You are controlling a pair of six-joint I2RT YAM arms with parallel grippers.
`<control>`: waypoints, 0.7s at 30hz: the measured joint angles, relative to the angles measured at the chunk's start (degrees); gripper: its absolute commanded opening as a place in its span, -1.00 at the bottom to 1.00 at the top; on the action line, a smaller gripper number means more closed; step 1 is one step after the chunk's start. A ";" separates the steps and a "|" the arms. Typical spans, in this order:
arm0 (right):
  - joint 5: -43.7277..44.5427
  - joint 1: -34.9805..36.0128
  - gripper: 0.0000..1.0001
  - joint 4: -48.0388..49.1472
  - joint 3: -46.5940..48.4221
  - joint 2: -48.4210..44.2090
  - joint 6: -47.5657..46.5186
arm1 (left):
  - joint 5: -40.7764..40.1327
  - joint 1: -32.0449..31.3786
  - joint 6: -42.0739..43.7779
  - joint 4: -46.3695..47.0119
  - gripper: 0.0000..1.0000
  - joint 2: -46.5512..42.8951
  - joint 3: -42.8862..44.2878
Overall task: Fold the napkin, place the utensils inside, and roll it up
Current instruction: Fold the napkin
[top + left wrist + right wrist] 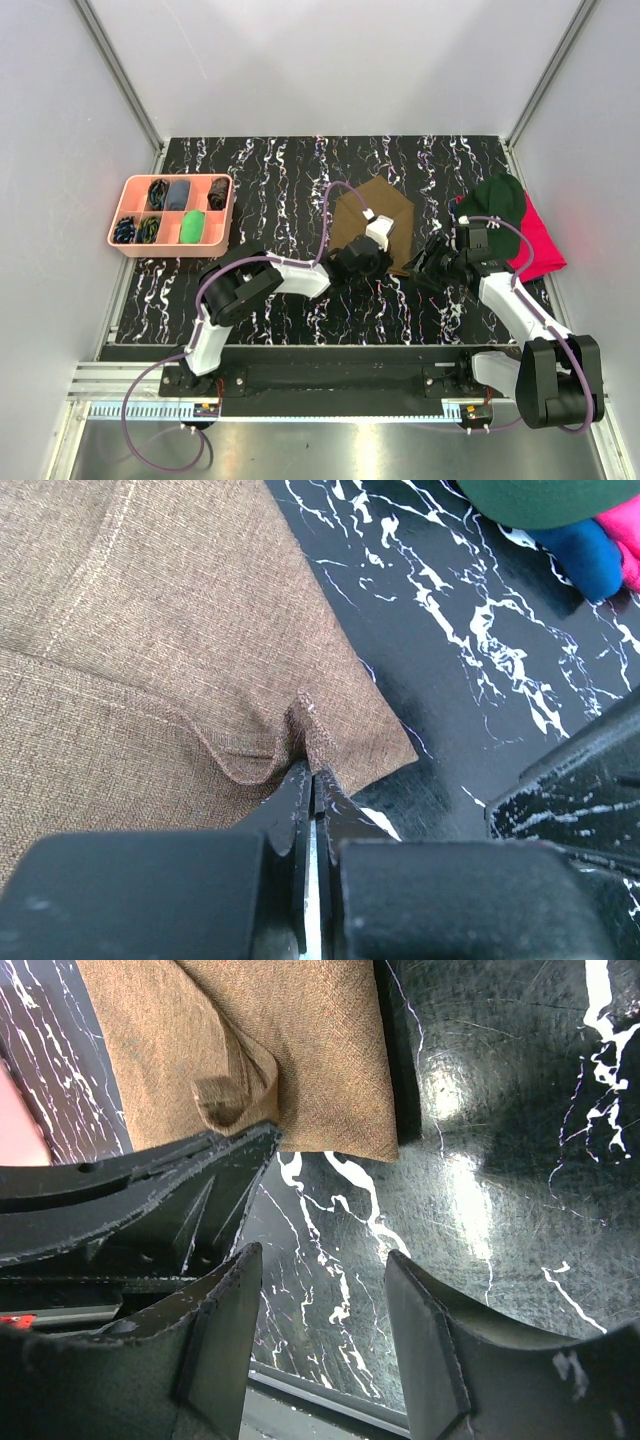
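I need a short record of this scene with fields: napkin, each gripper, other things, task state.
napkin: olive-brown, flat on the table, seemingly partly folded
left gripper: shut, pinching up the napkin's edge near a corner
right gripper: open, empty, above bare table beside the napkin
left side: pink compartment tray with small items
right side: dark green cap partly over a red cloth
utensils: not made out in any view
task state: folding under way; nothing rolled yet
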 measured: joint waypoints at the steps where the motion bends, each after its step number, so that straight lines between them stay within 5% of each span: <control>1: 0.00 0.00 0.22 0.00 0.00 0.00 0.04 | -0.28 -0.04 0.00 -0.33 -0.99 0.15 0.42; 5: 0.02 0.00 0.22 -0.02 0.00 -0.07 0.13 | -0.74 -0.11 0.09 -1.31 -0.81 0.63 2.25; 10: 0.04 0.00 0.22 -0.07 -0.04 -1.09 0.52 | -0.13 -0.15 0.46 -2.49 0.06 0.63 2.78; 13: 0.26 0.00 0.22 -0.22 -0.04 -2.19 0.92 | 0.94 -0.22 0.39 -2.73 0.36 0.63 2.73; 21: 2.78 0.00 0.36 -2.16 0.33 -7.10 2.01 | 3.74 -0.31 -0.04 -2.64 0.59 -1.64 0.09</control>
